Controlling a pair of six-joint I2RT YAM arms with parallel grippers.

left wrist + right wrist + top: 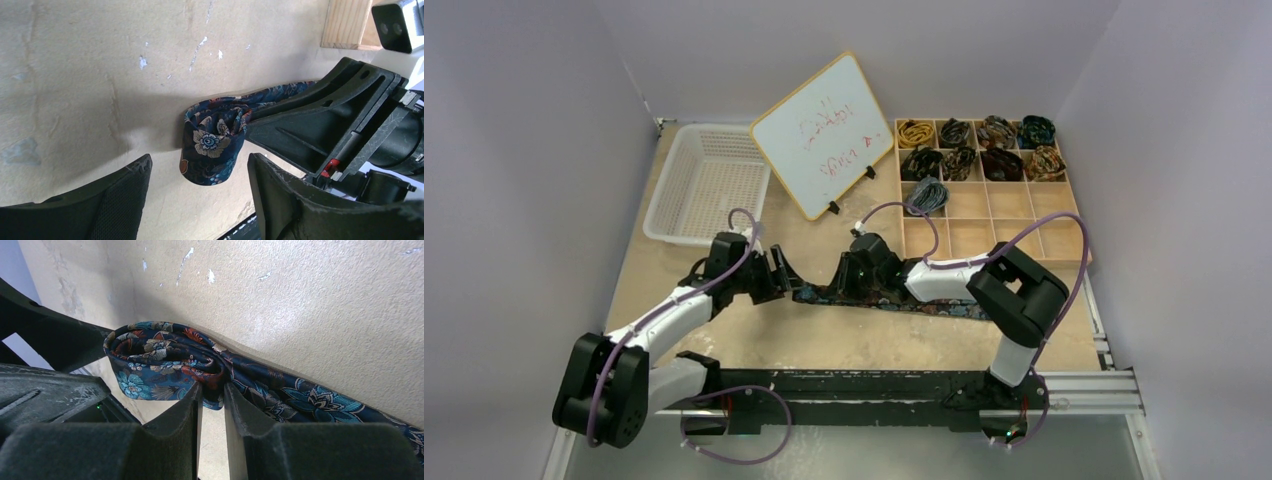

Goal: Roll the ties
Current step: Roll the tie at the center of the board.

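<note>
Two hands meet at the navy floral tie (165, 365). The right hand (212, 390) has its fingers almost pressed together and pinches a fold of the tie beside its loosely rolled end. The left hand (784, 280) is spread, with this roll between its fingers. The rest of the tie lies flat on the pale, scuffed desk (864, 340). Farther back stand a wooden tray (1014, 212) with rolled ties (979, 150), a whiteboard (824, 135) and a white basket (704, 185). Plain pale walls close the room.

On the desk (824, 335), a basket (707, 185) stands far left, a whiteboard (824, 133) right of it, a tray (1014, 238) far right, 9 ties (959, 162) in its far compartments. 1 tie (924, 306) lies in the middle.
</note>
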